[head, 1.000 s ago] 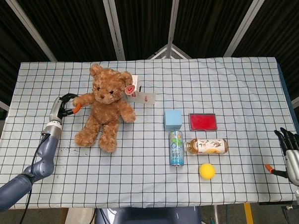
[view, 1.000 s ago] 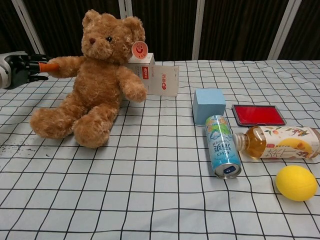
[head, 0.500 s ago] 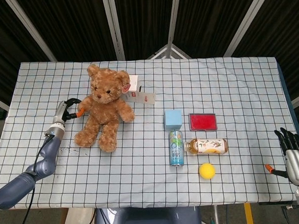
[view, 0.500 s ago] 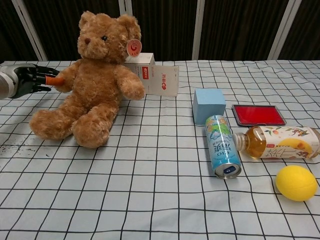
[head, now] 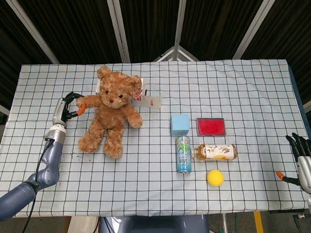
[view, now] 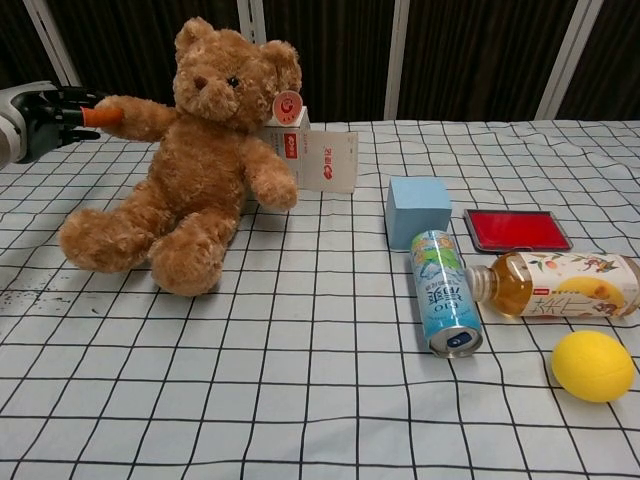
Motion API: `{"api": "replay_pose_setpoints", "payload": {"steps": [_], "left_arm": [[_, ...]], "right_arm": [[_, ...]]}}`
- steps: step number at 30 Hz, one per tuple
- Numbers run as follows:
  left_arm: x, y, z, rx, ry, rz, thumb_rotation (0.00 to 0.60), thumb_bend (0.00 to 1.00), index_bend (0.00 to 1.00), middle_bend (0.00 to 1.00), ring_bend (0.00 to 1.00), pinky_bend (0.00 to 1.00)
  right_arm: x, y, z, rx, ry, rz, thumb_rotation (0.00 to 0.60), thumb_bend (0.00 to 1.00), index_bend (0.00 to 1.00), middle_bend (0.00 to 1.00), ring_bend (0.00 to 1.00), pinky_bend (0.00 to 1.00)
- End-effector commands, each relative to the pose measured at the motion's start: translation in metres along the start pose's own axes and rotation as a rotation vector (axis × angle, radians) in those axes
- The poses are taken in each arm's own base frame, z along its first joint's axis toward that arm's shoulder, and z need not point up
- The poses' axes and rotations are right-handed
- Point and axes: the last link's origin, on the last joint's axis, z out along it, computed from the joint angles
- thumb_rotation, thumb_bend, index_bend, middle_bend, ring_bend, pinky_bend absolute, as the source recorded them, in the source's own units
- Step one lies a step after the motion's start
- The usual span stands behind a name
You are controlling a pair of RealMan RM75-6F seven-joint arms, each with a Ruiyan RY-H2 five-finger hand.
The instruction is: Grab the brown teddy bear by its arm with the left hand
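Note:
The brown teddy bear (head: 111, 114) (view: 200, 170) sits upright on the checked tablecloth at the left, a round tag on its ear. My left hand (head: 68, 106) (view: 45, 115) holds the end of the bear's outstretched arm (view: 135, 115), its fingers wrapped around the paw and an orange fingertip showing against the fur. The arm is stretched out and raised toward the hand. My right hand (head: 305, 156) hangs off the table's right front corner, fingers spread, holding nothing.
A white carton (view: 320, 158) stands behind the bear. To the right lie a blue cube (view: 418, 208), a red flat box (view: 515, 230), a can (view: 445, 305), a tea bottle (view: 555, 285) and a yellow ball (view: 592, 365).
My left hand has lifted and pulled the bear's arm up and outward. The bear has shifted slightly right and leans further that way; half a second ago its arm hung lower.

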Motion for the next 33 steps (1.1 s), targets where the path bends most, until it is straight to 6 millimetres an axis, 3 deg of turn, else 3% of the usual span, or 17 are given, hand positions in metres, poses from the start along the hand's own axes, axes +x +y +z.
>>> {"api": "replay_pose_setpoints", "payload": {"steps": [1, 7, 12, 18, 25, 33], "left_arm": [[0.003, -0.01, 0.0, 0.035, -0.008, 0.012, 0.6, 0.56, 0.46, 0.35, 0.0, 0.0], [0.009, -0.026, 0.002, 0.104, -0.023, 0.057, 0.6, 0.56, 0.46, 0.34, 0.0, 0.0], [0.01, -0.027, 0.004, 0.113, -0.029, 0.077, 0.6, 0.53, 0.44, 0.33, 0.0, 0.0], [0.008, -0.024, 0.002, 0.098, -0.061, 0.139, 0.6, 0.4, 0.31, 0.24, 0.0, 0.0], [0.006, -0.025, -0.002, 0.092, -0.103, 0.185, 0.6, 0.29, 0.06, 0.01, 0.0, 0.0], [0.019, -0.017, -0.015, 0.005, -0.095, 0.2, 0.6, 0.29, 0.01, 0.0, 0.0, 0.0]], "right_arm": [[0.0, 0.0, 0.0, 0.0, -0.001, 0.001, 0.6, 0.13, 0.05, 0.02, 0.0, 0.0], [-0.001, 0.0, 0.0, -0.001, -0.003, -0.002, 0.6, 0.13, 0.05, 0.02, 0.0, 0.0], [-0.001, -0.001, 0.001, 0.0, -0.004, -0.004, 0.6, 0.13, 0.05, 0.02, 0.0, 0.0], [-0.001, -0.001, 0.0, -0.001, -0.003, -0.003, 0.6, 0.13, 0.05, 0.02, 0.0, 0.0], [0.0, 0.0, 0.0, -0.004, 0.0, 0.0, 0.6, 0.13, 0.05, 0.02, 0.0, 0.0], [0.001, 0.0, -0.001, -0.003, -0.002, 0.003, 0.6, 0.13, 0.05, 0.02, 0.0, 0.0]]}}
